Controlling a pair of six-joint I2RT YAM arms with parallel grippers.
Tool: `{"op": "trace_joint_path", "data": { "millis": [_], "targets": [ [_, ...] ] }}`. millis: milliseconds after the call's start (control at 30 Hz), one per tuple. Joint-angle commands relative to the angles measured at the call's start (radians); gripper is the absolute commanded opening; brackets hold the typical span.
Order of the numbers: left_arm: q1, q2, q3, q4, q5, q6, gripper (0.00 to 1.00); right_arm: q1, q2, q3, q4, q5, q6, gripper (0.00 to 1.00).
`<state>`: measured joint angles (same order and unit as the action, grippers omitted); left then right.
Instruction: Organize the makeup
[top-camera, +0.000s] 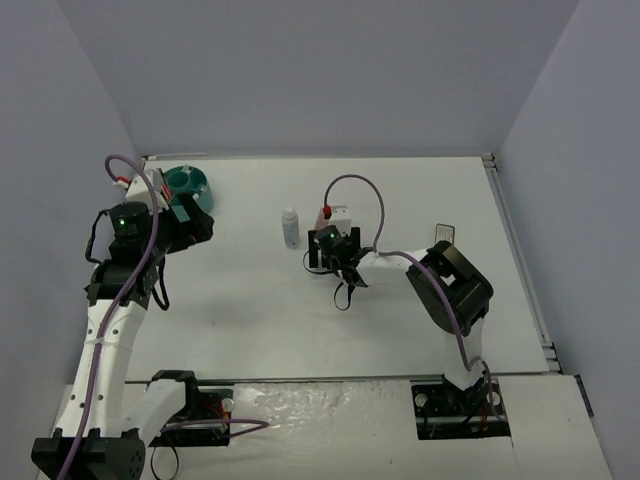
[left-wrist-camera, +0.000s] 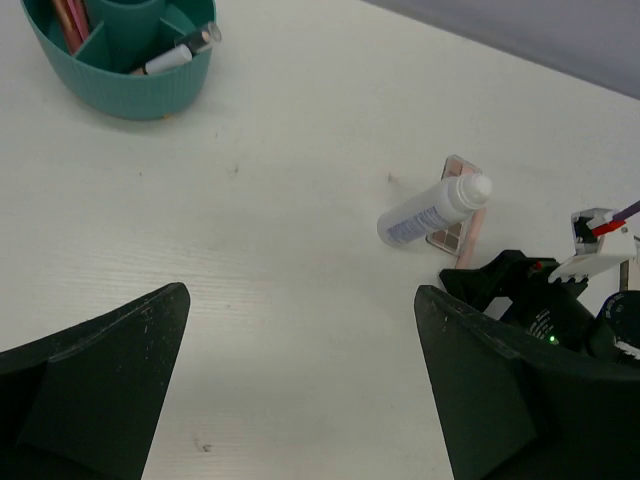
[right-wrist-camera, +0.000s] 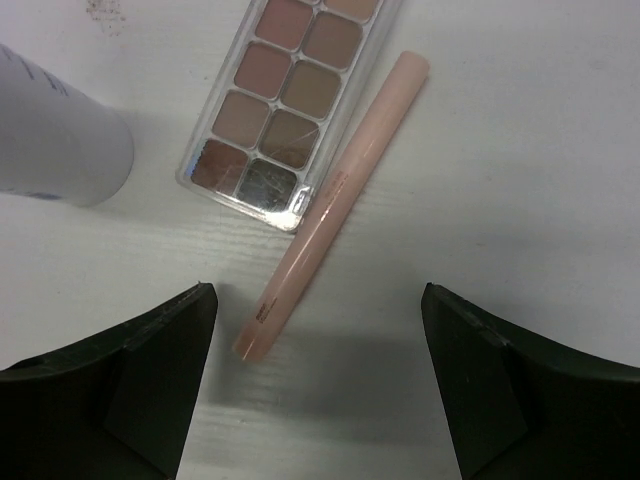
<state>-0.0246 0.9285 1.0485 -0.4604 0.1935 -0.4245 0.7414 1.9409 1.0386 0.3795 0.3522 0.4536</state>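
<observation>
From above: left gripper (top-camera: 195, 228) at the near side of the round teal tub (top-camera: 187, 183), far left on the table (top-camera: 250, 320); right gripper (top-camera: 338, 262) mid-table, pointed down just right of the white bottle (top-camera: 291, 227). Small dark-framed compact (top-camera: 446, 232) alone farther right, well apart from the rest.

From the left wrist: fingers (left-wrist-camera: 100, 400) spread wide over bare tabletop, nothing between them. In the tub, pink sticks (left-wrist-camera: 70, 15) in one compartment, a white stick with a dark cap (left-wrist-camera: 175, 52) leaning over the rim of another. Pinkish-brown palette (left-wrist-camera: 462, 228) flat on the table just right of the bottle.

From the right wrist: fingers (right-wrist-camera: 110, 400) apart, one end of a pale pink stick (right-wrist-camera: 335, 200) between their tips, untouched. Stick flat on the table, close against the palette's long edge; bottle just beside the palette on its other side.
</observation>
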Motion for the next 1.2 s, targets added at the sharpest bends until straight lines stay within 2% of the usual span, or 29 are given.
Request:
{"op": "trace_joint_path", "data": {
  "millis": [0, 100, 167, 200, 233, 267, 467, 600, 733, 833, 967, 1167],
  "targets": [
    [-0.025, -0.023, 0.01, 0.021, 0.036, -0.008, 0.94, 0.006, 0.046, 0.011, -0.055, 0.09, 0.063, 0.69],
    [-0.033, -0.027, 0.011, 0.013, 0.051, -0.007, 0.94, 0.007, 0.029, -0.013, -0.082, 0.121, 0.072, 0.55],
    [-0.043, -0.028, 0.013, 0.014, 0.07, -0.001, 0.94, 0.006, 0.014, -0.043, -0.094, 0.151, 0.073, 0.41],
    [-0.044, -0.028, 0.013, 0.017, 0.071, 0.0, 0.94, 0.005, 0.006, -0.044, -0.095, 0.152, 0.072, 0.4],
    [-0.053, -0.025, 0.013, 0.018, 0.083, 0.001, 0.94, 0.003, -0.008, -0.061, -0.104, 0.165, 0.068, 0.31],
    [-0.063, -0.021, 0.014, 0.02, 0.091, -0.001, 0.94, 0.001, -0.025, -0.076, -0.109, 0.166, 0.067, 0.26],
    [-0.139, 0.006, 0.018, 0.058, 0.129, -0.063, 0.94, 0.003, -0.135, -0.156, -0.081, 0.133, 0.018, 0.01],
    [-0.23, 0.038, 0.006, 0.142, 0.119, -0.122, 0.94, 0.013, -0.291, -0.256, 0.089, 0.016, -0.054, 0.0],
    [-0.291, 0.097, 0.018, 0.215, 0.124, -0.186, 0.94, 0.047, -0.503, -0.436, 0.377, -0.19, -0.152, 0.0],
    [-0.356, 0.131, 0.034, 0.262, 0.118, -0.229, 0.94, 0.088, -0.603, -0.483, 0.452, -0.266, -0.232, 0.0],
    [-0.422, 0.184, 0.058, 0.317, 0.099, -0.262, 0.93, 0.116, -0.682, -0.491, 0.536, -0.354, -0.24, 0.0],
    [-0.509, 0.223, 0.078, 0.374, 0.069, -0.295, 0.9, 0.121, -0.702, -0.47, 0.626, -0.445, -0.221, 0.0]
  ]
}}
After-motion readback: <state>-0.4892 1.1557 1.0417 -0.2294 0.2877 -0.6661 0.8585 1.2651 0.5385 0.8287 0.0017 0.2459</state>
